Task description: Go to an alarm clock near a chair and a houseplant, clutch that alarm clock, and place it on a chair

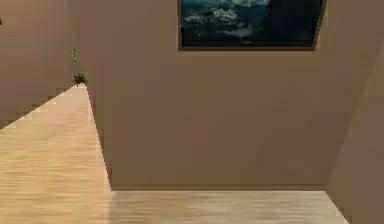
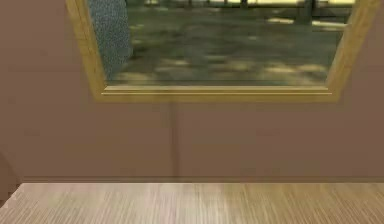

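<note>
Facing a bare wall (image 1: pixel 220 110) hung with a dark painting (image 1: pixel 252 24), I cannot tell my gripper's state, nor where the alarm clock is. A potted plant (image 1: pixel 77 70) down the passage at the forward view's left hints at its spot. I expect a light, rigid, slippery casing with a fragile face, best taken across its sides. No writing is legible.

Forward view: plain brown wall (image 1: pixel 220 120) carrying a dark framed picture (image 1: pixel 252 22), light wood floor (image 1: pixel 50 165) running back at left; arm side view: wood-framed window (image 2: pixel 220 45) in a like wall.
</note>
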